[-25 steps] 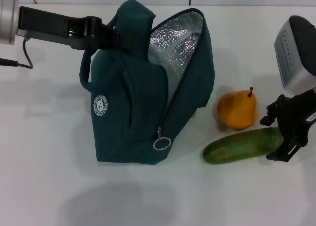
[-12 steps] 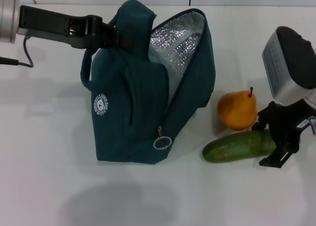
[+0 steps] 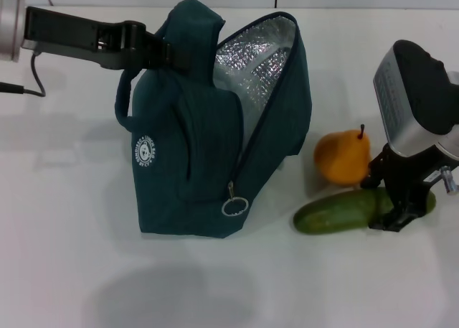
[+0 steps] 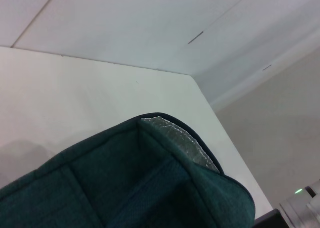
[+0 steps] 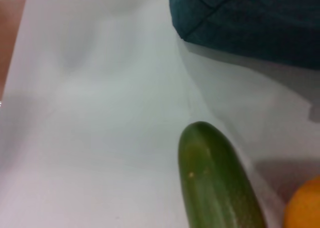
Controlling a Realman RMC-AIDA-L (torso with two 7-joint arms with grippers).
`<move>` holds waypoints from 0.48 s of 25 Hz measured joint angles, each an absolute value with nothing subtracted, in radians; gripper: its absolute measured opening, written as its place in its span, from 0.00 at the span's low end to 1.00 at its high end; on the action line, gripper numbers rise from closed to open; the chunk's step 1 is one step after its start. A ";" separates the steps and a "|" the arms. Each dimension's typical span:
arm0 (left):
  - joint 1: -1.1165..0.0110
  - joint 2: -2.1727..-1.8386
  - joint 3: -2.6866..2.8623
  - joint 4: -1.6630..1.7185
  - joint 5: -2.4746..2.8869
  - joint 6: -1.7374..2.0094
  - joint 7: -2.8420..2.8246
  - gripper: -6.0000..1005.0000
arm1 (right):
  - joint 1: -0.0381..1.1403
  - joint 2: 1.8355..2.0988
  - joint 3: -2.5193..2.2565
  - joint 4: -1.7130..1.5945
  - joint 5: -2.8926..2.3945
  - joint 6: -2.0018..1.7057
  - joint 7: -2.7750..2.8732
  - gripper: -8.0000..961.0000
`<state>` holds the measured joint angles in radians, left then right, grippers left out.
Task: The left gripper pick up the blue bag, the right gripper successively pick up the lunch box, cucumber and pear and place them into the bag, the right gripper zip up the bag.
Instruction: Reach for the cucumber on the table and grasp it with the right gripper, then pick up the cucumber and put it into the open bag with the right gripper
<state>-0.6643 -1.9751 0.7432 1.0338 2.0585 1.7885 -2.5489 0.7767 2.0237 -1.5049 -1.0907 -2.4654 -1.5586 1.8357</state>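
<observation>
The blue bag (image 3: 201, 141) stands upright on the white table, its mouth open and the silver lining showing. My left gripper (image 3: 163, 54) is shut on the bag's handle at the top left. The cucumber (image 3: 333, 213) lies to the right of the bag, with the pear (image 3: 343, 159) just behind it. My right gripper (image 3: 384, 202) is down over the cucumber's right part, open, with one finger on each side of it. The right wrist view shows the cucumber (image 5: 215, 183) close up, the pear (image 5: 305, 205) at the edge and the bag (image 5: 250, 18) beyond. The lunch box is out of view.
The bag's ring zipper pull (image 3: 234, 207) hangs low on its front seam. The white table (image 3: 86, 256) stretches bare to the front and left of the bag. A cable (image 3: 36, 80) trails from the left arm. The left wrist view shows the bag's rim (image 4: 175, 133).
My right gripper has moved left along the cucumber and come down over it, its fingers now on both sides. The left gripper and bag have stayed put.
</observation>
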 joint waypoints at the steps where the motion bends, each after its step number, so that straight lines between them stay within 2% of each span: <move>1: -0.664 -1.975 0.743 1.035 2.059 1.788 -2.549 0.04 | 0.777 2.023 -1.505 -1.091 -2.463 -1.558 1.835 0.75; 4: -0.664 -1.975 0.743 1.036 2.059 1.789 -2.550 0.04 | 0.780 2.022 -1.504 -1.089 -2.458 -1.561 1.829 0.74; 9: -0.666 -1.974 0.741 1.035 2.059 1.789 -2.549 0.04 | 0.783 2.020 -1.500 -1.089 -2.450 -1.576 1.823 0.59; 12: -0.666 -1.974 0.740 1.034 2.059 1.789 -2.548 0.04 | 0.785 2.015 -1.465 -1.109 -2.402 -1.630 1.812 0.59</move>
<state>-0.6664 -1.9741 0.7401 1.0336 2.0585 1.7886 -2.5485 0.7846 2.0151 -1.4653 -1.1089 -2.4022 -1.6304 1.8123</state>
